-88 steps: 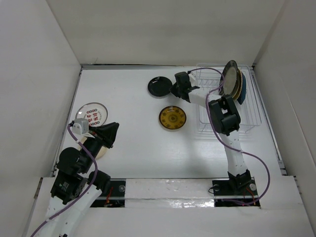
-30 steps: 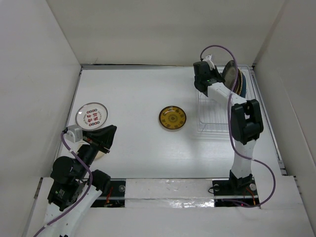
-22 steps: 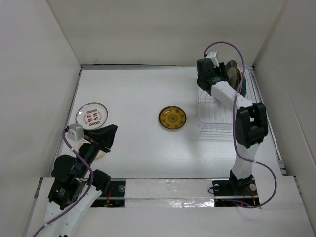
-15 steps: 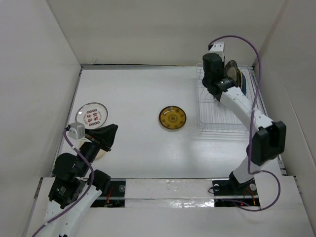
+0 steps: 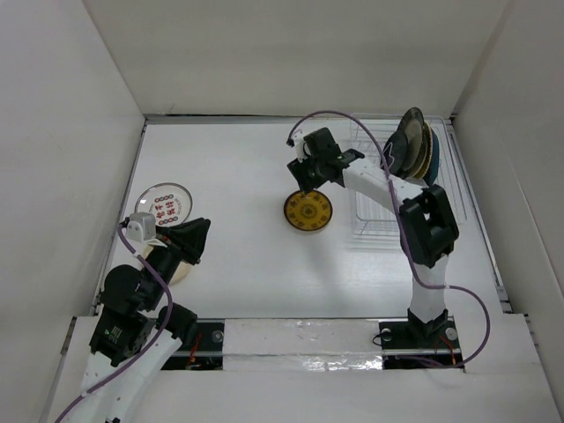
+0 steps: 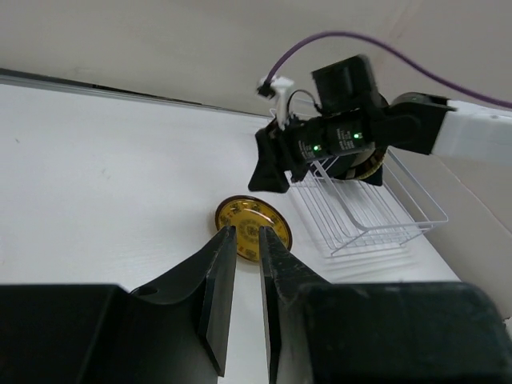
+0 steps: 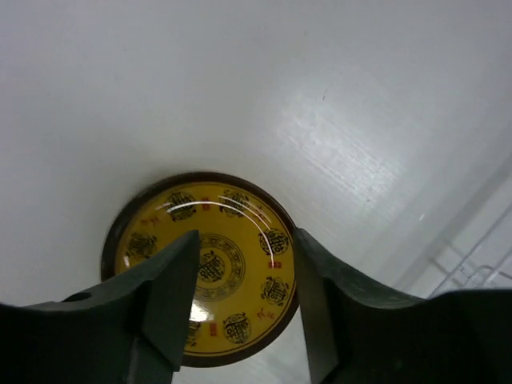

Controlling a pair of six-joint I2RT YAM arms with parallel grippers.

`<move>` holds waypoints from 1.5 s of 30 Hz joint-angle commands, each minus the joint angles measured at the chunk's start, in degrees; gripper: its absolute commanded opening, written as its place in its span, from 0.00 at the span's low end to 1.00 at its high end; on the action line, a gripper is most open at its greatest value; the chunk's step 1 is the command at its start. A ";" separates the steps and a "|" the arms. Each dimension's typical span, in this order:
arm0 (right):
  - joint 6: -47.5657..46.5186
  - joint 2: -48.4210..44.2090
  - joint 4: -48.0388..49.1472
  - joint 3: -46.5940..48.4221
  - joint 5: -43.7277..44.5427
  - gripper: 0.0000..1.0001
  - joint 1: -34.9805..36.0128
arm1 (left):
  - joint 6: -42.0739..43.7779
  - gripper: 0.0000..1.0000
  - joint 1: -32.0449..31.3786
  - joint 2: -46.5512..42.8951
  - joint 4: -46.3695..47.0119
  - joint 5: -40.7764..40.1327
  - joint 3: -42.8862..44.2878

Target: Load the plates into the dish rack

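Observation:
A yellow-patterned plate (image 5: 307, 211) lies flat on the table left of the white wire dish rack (image 5: 379, 216). My right gripper (image 5: 303, 179) hangs open just above its far rim. In the right wrist view the fingers straddle the plate (image 7: 232, 232) with nothing gripped, the gripper (image 7: 242, 240) not touching it. Several plates (image 5: 412, 144) stand on edge at the rack's far right, a glossy black one in front. A white plate with red marks (image 5: 164, 204) lies at the left. My left gripper (image 5: 199, 236) hovers near it, jaws a narrow gap apart and empty (image 6: 246, 234).
A cream dish (image 5: 180, 270) shows partly under my left arm. White walls close the table on three sides. The left wrist view shows the yellow plate (image 6: 248, 211), the rack (image 6: 364, 220) and the right arm (image 6: 352, 132) beyond.
The right gripper carried the black plate to the rack, let go of it, swung left over the yellow plate and opened wide. The left arm has barely moved.

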 commanded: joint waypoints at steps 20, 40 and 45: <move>-19.27 23.53 -26.92 22.25 -25.17 0.66 -8.01 | 0.32 0.15 0.26 2.59 2.42 -0.61 0.86; -11.21 12.57 -10.24 11.88 -44.26 0.00 -6.43 | 0.49 0.15 0.26 -0.84 2.60 -0.35 0.77; 2.15 0.81 2.85 10.03 -34.69 0.00 -7.04 | 0.49 0.15 0.26 -1.19 2.51 0.00 0.86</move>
